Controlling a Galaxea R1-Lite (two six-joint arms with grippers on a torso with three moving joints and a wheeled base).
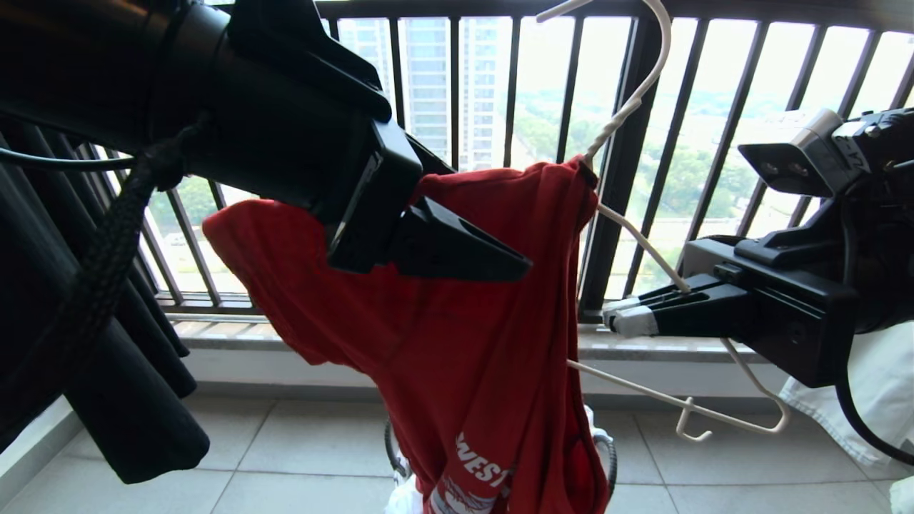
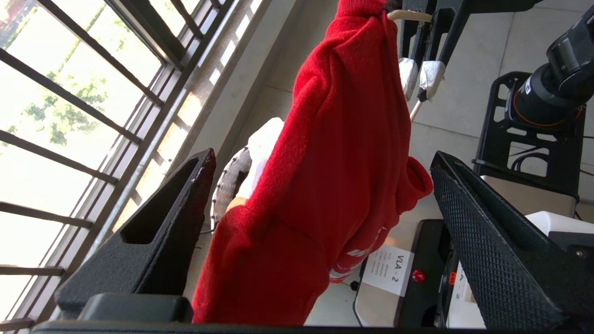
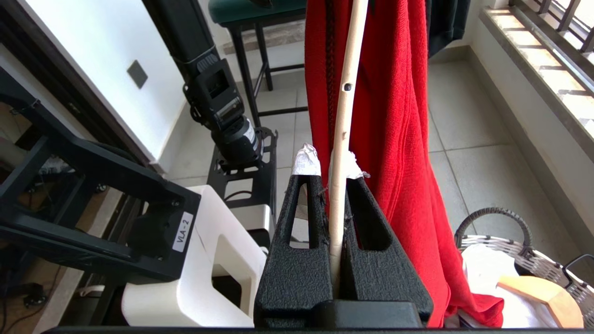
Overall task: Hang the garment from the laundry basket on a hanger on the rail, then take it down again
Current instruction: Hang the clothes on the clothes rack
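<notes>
Red fabric of the T-shirt (image 1: 457, 343) is hanging bunched over one side of the white wire hanger (image 1: 643, 246), above the laundry basket (image 3: 519, 253) on the tiled floor. The right gripper (image 3: 330, 169) is clenching its fingers on the hanger's bare arm. The left gripper (image 2: 320, 204) is holding its fingers released, straddling the T-shirt.
</notes>
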